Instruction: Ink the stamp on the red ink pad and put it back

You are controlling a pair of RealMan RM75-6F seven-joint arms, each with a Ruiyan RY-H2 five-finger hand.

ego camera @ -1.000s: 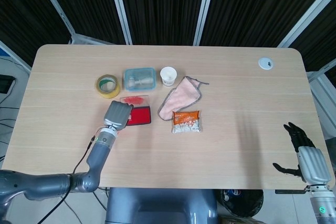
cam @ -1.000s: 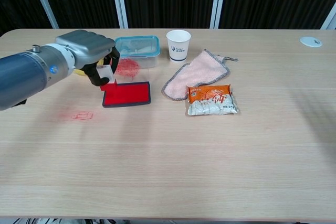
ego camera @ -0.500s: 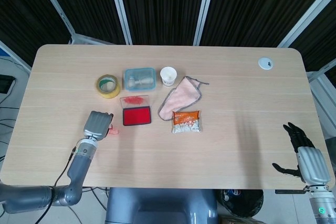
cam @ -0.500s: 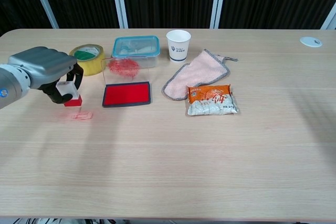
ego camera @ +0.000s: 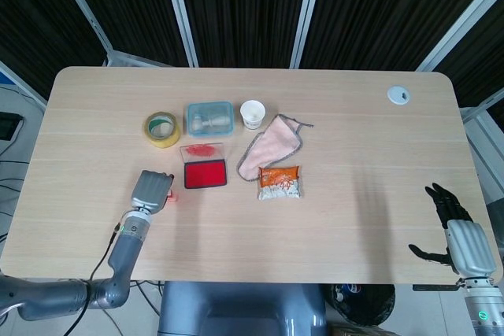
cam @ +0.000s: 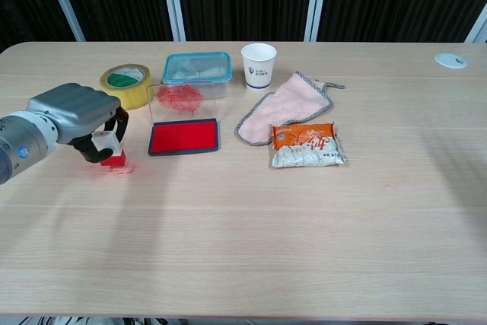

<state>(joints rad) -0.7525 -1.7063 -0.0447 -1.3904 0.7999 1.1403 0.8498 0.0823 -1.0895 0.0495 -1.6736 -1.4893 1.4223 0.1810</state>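
Lowering toward the bench [cam: 251, 234], the left hand [cam: 80, 116] carries the stamp [cam: 112, 156], its fingers closed around the white body with the red base pointing down. In the chest view that red base sits at or just above a faint red mark [cam: 120, 167] on the wood, left of the red ink pad [cam: 183, 136]; whether it touches the surface cannot be told.

A second ago this hand was over the near left corner of the pad, stamp at the red felt. Half a second ago it had swung away to the left and held the stamp above the mark. Now it has come back slightly toward the pad and dropped lower, so the stamp stands right over the mark. The pad itself, with its clear lid [cam: 176, 100] propped upright at the back, has not shifted.

By that reading the inking is done and the put-back step is nearly complete; what seems left is to set the stamp upright on its spot and loosen the fingers without tipping it.

The right hand [ego camera: 457, 234] hangs off the bench's near right edge in the head view, fingers spread and holding nothing, unchanged across the frames.
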